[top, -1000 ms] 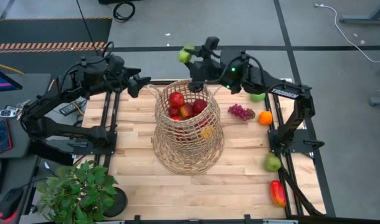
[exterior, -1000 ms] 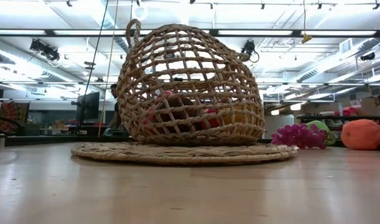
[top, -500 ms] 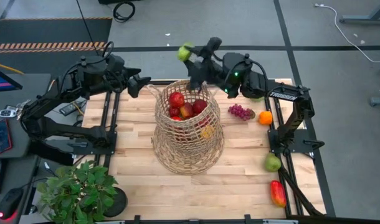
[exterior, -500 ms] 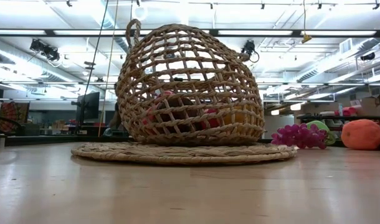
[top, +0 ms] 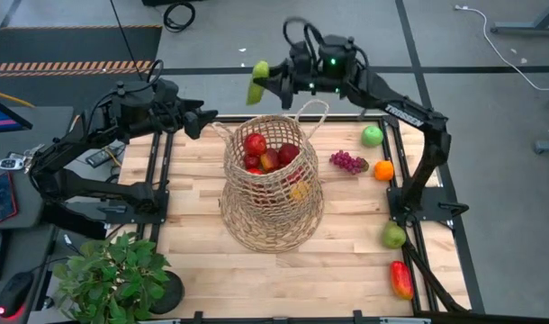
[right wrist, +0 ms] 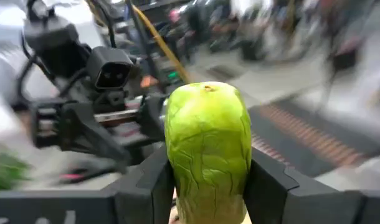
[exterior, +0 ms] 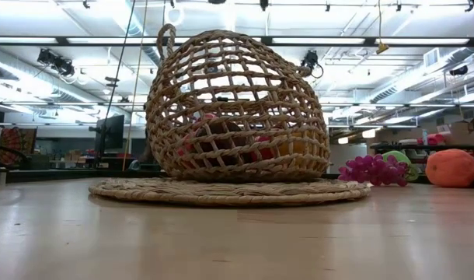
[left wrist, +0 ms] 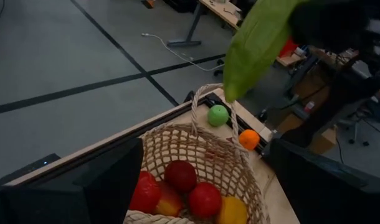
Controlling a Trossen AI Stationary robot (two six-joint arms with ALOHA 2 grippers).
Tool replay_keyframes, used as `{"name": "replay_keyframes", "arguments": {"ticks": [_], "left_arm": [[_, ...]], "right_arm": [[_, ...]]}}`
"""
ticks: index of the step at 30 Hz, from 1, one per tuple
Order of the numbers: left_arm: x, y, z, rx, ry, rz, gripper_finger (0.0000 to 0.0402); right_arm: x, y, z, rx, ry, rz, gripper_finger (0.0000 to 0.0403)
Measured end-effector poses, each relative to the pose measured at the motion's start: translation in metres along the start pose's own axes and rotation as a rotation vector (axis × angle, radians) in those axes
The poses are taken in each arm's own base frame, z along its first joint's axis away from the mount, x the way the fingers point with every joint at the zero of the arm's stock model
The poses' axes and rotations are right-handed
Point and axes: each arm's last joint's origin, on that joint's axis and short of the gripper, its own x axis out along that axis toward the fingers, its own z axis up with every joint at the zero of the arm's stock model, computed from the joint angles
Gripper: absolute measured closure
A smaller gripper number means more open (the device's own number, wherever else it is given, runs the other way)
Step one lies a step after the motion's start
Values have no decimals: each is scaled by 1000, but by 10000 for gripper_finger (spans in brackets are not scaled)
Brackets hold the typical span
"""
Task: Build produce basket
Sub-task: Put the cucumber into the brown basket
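Observation:
The tan wicker basket stands mid-table on its wide base, on a flat woven mat, with red apples and a yellow piece inside. My right gripper is raised above the table's far edge, beyond the basket's rim, and is shut on an elongated green piece of produce. My left gripper is open just left of the basket's rim; in its wrist view its fingers stand wide apart on either side of the basket's mouth. Loose produce lies along the right edge. My right gripper pinches the green piece between its two fingers, one pad on each of its long sides. Its rounded end sticks out past the fingertips. The fingers point roughly level toward the table's left. The piece is lifted clear, high above the table.
Along the right edge lie a green apple, purple grapes, an orange, a second green apple and a red pepper. A leafy potted plant fills the near left corner. Bare wood lies near the basket.
My right gripper has shifted slightly left, carrying the green piece, and has tipped toward level. The green apple by the right edge, covered by the arm before, now shows. The basket and my left arm have kept still.

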Motion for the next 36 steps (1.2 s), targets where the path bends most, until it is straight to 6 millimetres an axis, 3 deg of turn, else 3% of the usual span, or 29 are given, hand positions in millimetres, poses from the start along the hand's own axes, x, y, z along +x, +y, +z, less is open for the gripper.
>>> {"name": "replay_keyframes", "arguments": {"ticks": [5,8,14,19,27,32,36], "left_arm": [[0,0,0,-1,-2,0,44],[0,0,0,0,-3,-1,44],[0,0,0,0,-2,-1,44],[0,0,0,0,-2,-1,44],[0,0,0,0,-1,-1,44],[0,-1,2,-3,-15,-9,44],[0,-1,2,-19,-18,-10,44]], "right_arm": [[8,-22,-6,288,100,179,241],[17,-30,-13,390,198,380,241],[29,-18,-7,396,219,760,241],[23,-8,9,338,102,870,241],[23,-13,14,405,-4,780,241],[27,-20,18,619,-171,588,241],[34,-29,8,695,-155,398,241]]}}
